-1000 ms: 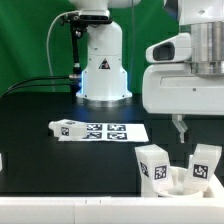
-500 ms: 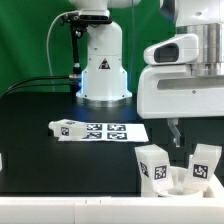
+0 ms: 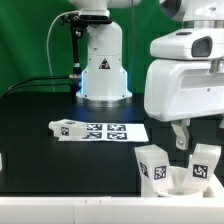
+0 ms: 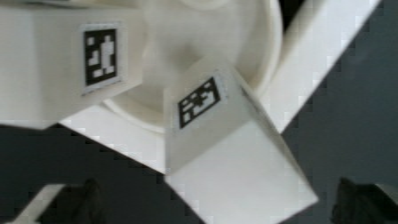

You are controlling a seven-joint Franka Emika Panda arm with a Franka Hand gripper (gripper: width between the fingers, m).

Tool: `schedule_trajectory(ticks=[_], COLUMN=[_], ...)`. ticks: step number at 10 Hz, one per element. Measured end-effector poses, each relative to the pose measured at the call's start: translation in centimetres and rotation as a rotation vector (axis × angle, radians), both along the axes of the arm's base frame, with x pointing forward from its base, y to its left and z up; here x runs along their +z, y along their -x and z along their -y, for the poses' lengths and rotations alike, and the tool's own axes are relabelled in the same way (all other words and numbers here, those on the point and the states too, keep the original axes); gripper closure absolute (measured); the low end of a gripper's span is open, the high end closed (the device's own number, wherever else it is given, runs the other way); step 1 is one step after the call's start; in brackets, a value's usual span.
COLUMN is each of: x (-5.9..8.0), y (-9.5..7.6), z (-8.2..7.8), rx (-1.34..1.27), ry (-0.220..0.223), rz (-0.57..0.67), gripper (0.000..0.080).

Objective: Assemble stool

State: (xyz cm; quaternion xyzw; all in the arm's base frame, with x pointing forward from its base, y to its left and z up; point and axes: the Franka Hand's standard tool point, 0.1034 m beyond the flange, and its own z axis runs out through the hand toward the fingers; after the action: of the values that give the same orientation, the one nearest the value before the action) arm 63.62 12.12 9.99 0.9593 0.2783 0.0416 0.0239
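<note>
White plastic stool at the near end of the black bench, on the exterior view's right, with the hand just above it and its fingers apart.
The stool (image 3: 178, 180) shows a round seat (image 3: 181, 187) with two chunky tagged legs (image 3: 152, 165) standing up from it. The hand (image 3: 196, 140) hovers just over and slightly beyond their tops, holding nothing. In the wrist view its fingertips (image 4: 54, 205) sit wide apart on either side of one tagged leg's outer end, clear of the seat rim. A loose leg (image 3: 65, 128) lies on its side at the marker board's (image 3: 115, 131) end on the exterior view's left, well apart from the hand and farther back on the bench (image 3: 40, 110).
</note>
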Motion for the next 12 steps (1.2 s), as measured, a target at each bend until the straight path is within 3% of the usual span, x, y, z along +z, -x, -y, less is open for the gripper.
schedule_trajectory(ticks=[1, 2, 5, 8, 10, 11, 12], x=[0.0, -0.1, -2.1, -2.3, -2.4, -2.3, -2.2], y=[0.0, 0.2, 0.5, 0.1, 0.1, 0.1, 0.0], z=[0.2, 0.0, 0.2, 0.7, 0.9, 1.0, 1.0], rx=[0.061, 0.224, 0.545, 0.601, 0.567, 0.492, 0.379], ry=[0.017, 0.062, 0.164, 0.186, 0.185, 0.181, 0.176], rz=[-0.001, -0.025, -0.137, -0.141, -0.140, -0.133, -0.120], gripper=[0.0150, 0.0150, 0.0150, 0.0150, 0.0390, 0.0466, 0.0466])
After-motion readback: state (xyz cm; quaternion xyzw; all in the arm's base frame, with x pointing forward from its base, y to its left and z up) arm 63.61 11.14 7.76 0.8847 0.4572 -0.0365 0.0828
